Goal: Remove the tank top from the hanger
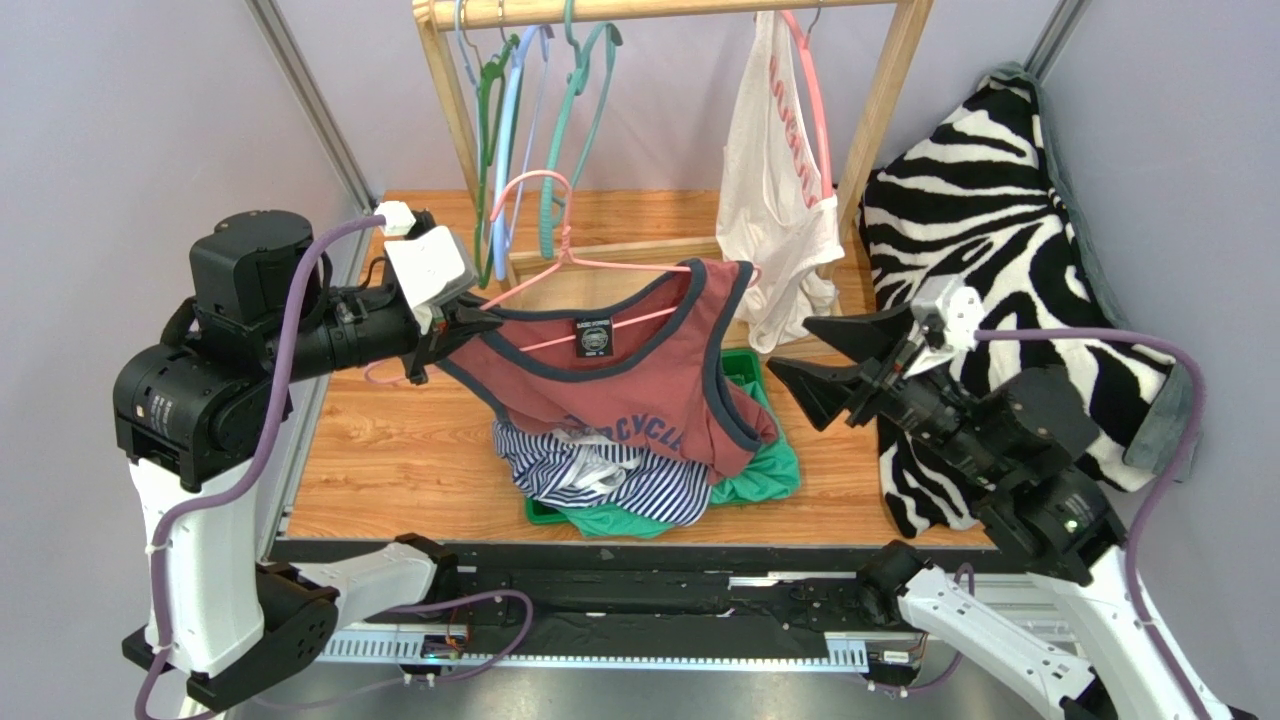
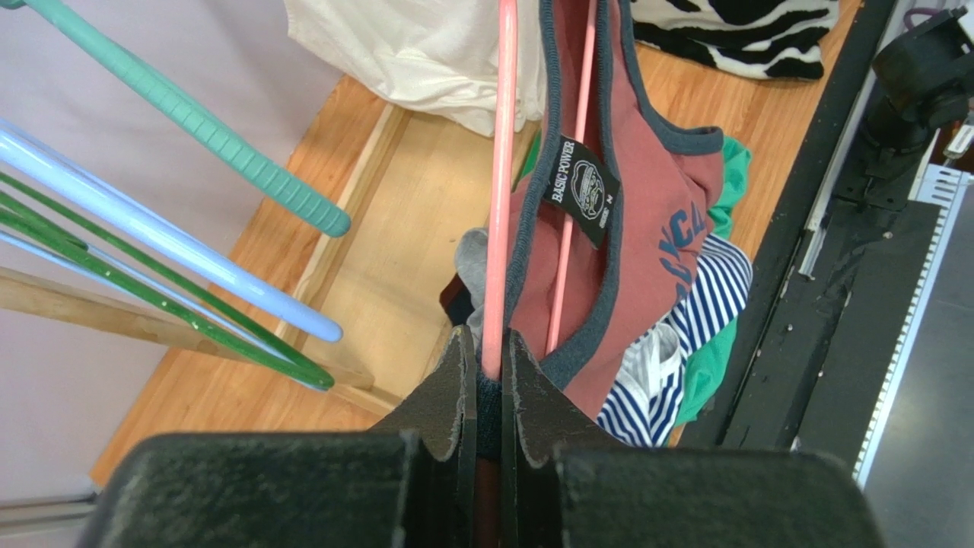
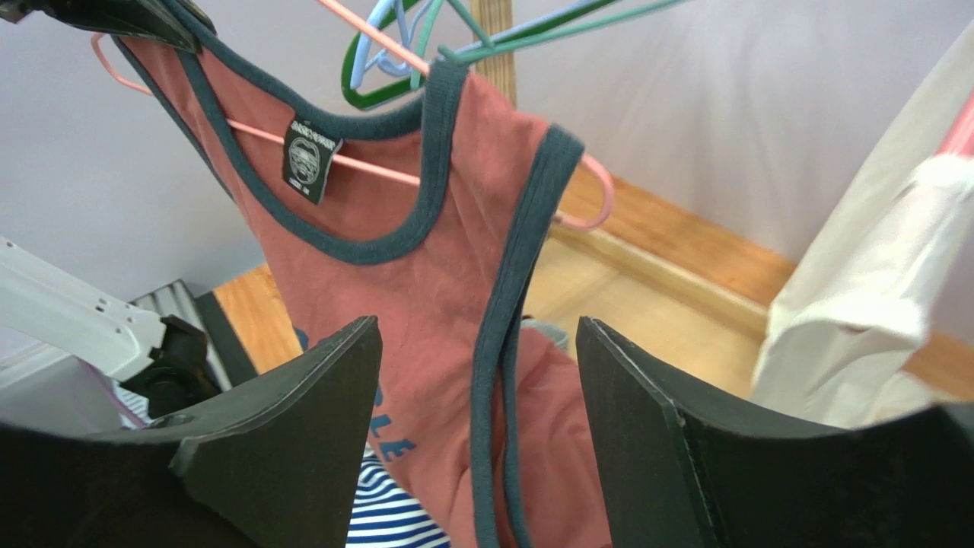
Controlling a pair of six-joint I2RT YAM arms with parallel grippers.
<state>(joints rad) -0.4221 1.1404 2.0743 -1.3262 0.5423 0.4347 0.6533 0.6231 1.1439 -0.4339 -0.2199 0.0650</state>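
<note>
Tank top (image 2: 638, 171) label (image 2: 587, 188) legible: left wrist only.

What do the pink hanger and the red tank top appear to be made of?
The pink hanger: likely plastic or plastic-coated wire; a thin, smooth, evenly coloured rod with slight sheen. The tank top: soft knit fabric, probably cotton jersey, matte; it drapes limply and folds, with dark binding along the edges.

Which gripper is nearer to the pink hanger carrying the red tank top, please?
Left. The left gripper is shut on one end of the pink hanger, at the tank top's shoulder. The right gripper stands open facing the tank top's other side, apart from the hanger.
</note>
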